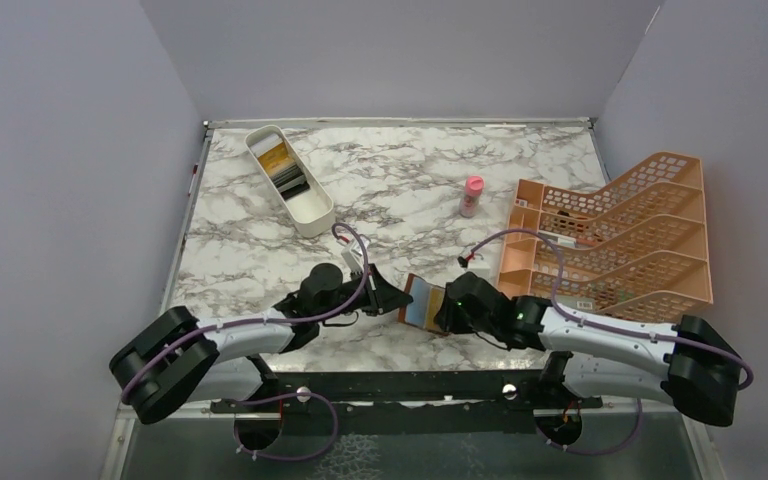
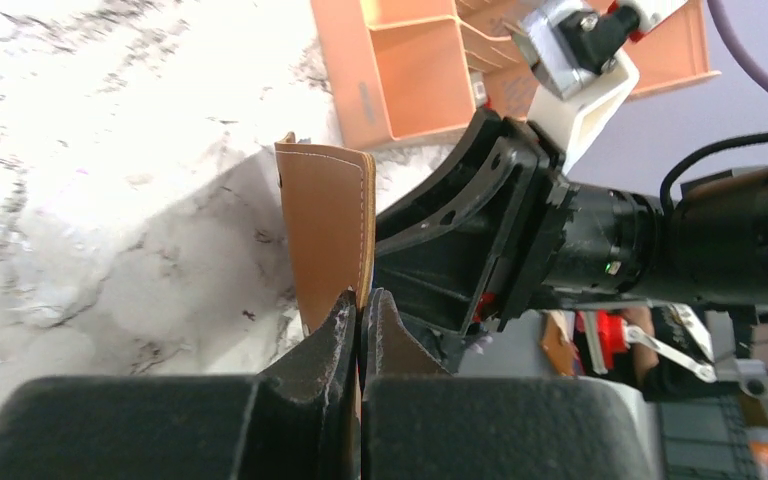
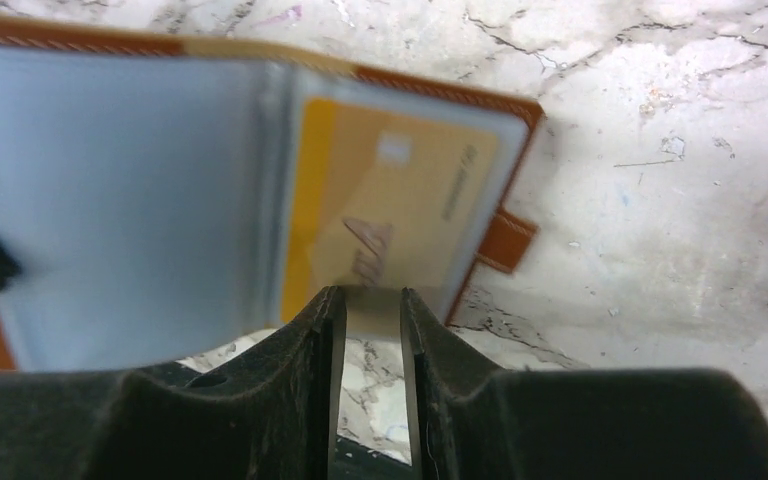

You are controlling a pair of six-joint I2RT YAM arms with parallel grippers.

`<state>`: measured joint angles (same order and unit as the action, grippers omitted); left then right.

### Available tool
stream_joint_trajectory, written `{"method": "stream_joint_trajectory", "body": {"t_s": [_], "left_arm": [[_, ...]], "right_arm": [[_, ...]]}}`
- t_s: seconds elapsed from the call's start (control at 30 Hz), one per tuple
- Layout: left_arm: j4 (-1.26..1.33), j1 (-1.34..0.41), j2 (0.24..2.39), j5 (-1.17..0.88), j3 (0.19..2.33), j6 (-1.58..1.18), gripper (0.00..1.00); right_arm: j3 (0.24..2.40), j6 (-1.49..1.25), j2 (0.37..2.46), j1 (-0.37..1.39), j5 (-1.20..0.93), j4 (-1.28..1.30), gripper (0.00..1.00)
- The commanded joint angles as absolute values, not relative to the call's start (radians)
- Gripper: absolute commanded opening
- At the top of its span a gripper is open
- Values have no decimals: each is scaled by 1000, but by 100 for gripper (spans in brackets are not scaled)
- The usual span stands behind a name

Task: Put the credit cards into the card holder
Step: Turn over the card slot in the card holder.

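The card holder lies open between my two grippers, brown outside and blue-grey inside. My left gripper is shut on the edge of its brown flap and holds that flap up. A yellow-gold credit card sits in a clear sleeve of the holder, its lower edge sticking out. My right gripper is just below that edge, open by a narrow gap, with nothing pinched. More credit cards, yellow and dark, lie in the white tray at the back left.
An orange lattice rack stands at the right, close behind my right arm. A small pink bottle stands between the rack and the tray. Purple cables loop over both arms.
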<state>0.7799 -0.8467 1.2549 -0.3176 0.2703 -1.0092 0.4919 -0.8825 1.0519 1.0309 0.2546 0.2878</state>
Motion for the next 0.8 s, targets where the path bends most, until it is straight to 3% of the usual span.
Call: {"method": "stream_joint_trajectory", "body": {"t_s": [0.0,0.2,0.77], "left_arm": [[494,-851,1155,-204,339,-891,0],[300,-853,1087,-167,386,-842,0],[617,-852,1203,-310,321,-979,0]], "right_arm": [[495,-872,1119,1026,294,283,31],[503,-847,1258,1026,278,175,28],[501,-841,1334,1025,247,112,27]]}}
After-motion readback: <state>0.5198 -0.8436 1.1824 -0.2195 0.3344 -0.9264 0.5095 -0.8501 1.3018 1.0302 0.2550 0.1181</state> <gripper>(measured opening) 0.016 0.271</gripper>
